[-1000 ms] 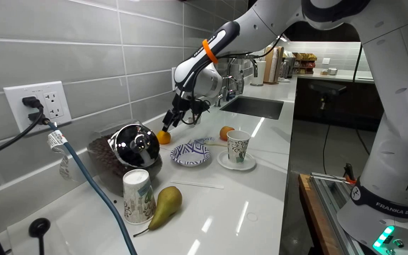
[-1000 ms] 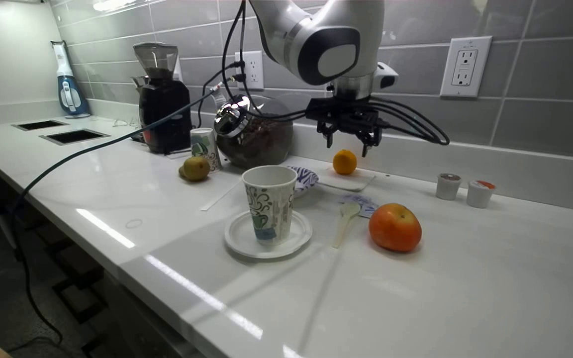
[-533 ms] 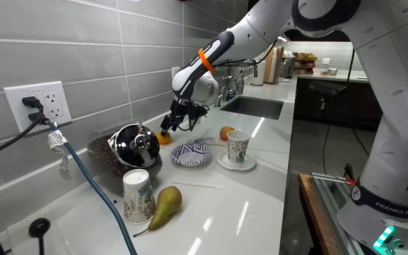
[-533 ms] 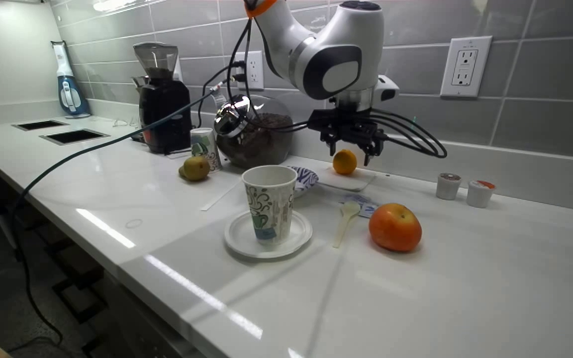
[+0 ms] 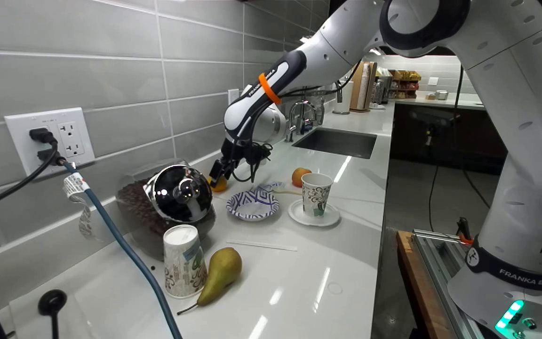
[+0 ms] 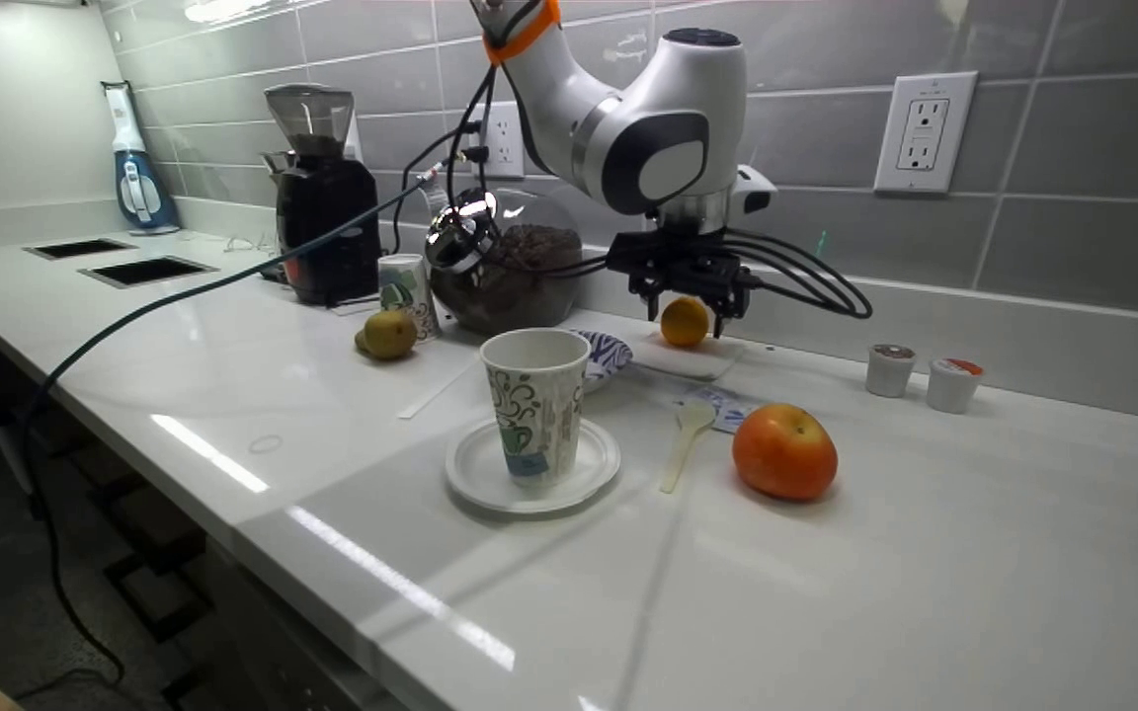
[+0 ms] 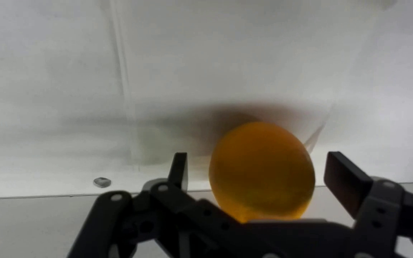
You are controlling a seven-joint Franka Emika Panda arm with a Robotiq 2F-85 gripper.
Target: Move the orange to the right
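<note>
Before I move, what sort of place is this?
Likely a kitchen, perhaps an office break room: it has a long, glossy white countertop, a dark rectangular sink and what looks like a tall black coffee grinder.

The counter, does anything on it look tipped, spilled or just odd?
The cup beside the pear stands upside down, closed end up. The big jar sits tilted, its shiny lid facing mostly sideways, though it may be made that way. A small dark speck lies nearby; what it is, I can't tell.

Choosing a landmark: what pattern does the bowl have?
The bowl has angular blue lines on white, clearest in an exterior view.
</note>
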